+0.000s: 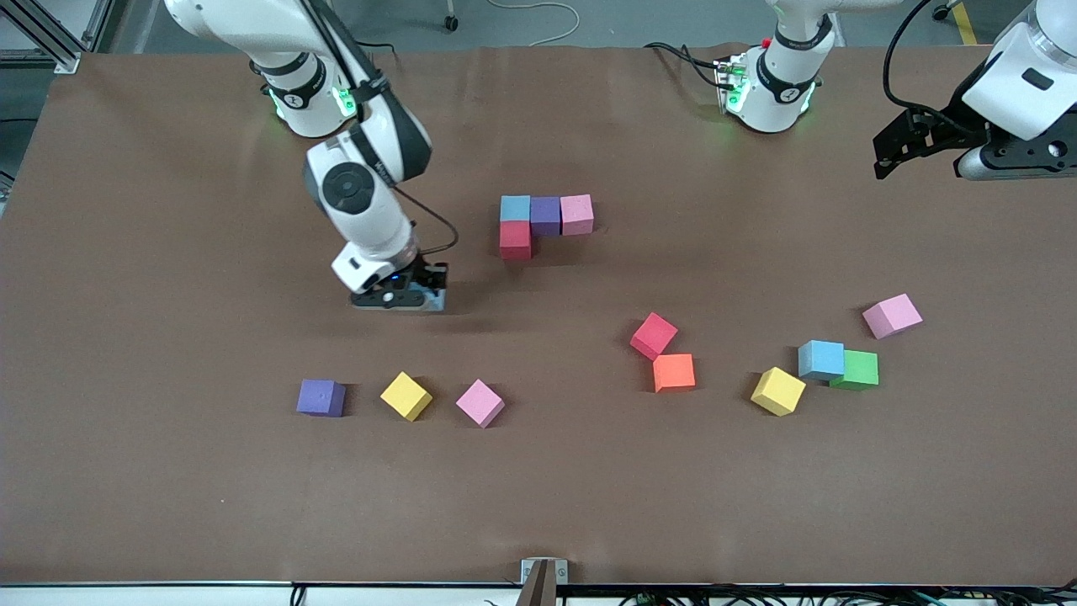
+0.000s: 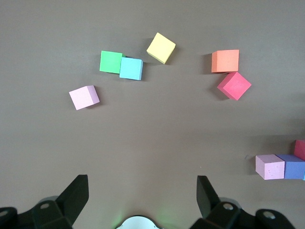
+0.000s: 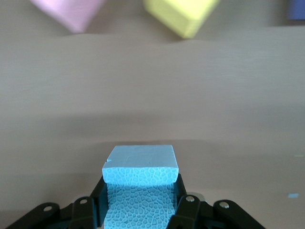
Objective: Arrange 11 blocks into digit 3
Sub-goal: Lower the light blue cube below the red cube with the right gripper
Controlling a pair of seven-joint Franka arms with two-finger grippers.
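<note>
Blocks lie scattered across the brown table point(image 1: 168, 505), and the row nearest the front camera sits toward the right arm's end: a purple block point(image 1: 320, 397), a yellow block point(image 1: 406, 396) beside it, then a pink block point(image 1: 480, 402), each apart from the next. Toward the left arm's end, a second yellow block point(image 1: 777, 390) lies tilted, close to a blue block point(image 1: 821, 359) that touches the green cube point(image 1: 856, 369). Between these groups an orange block point(image 1: 674, 372) touches a red block point(image 1: 654, 335) at a corner, the red one being slightly farther from the camera. Another pink block point(image 1: 892, 316) lies alone, farther again.

Farther still, the right gripper point(image 1: 402, 296) is in the air over the table, its fingers clamped on a light blue block point(image 3: 139, 164); the right wrist view shows the cube squeezed between the two pads.

Farthest from the camera lies the started digit 3 point(image 1: 544, 220): a bar of blue point(image 1: 515, 208), purple point(image 1: 545, 215) and pink point(image 1: 576, 213) cubes touching side by side, with a red cube point(image 1: 515, 240) pressed against the blue one on its nearer face.

The left gripper point(image 1: 913, 143) waits in the air over the left arm's end of the table, its fingers point(image 2: 75, 195) spread wide with nothing between them.
</note>
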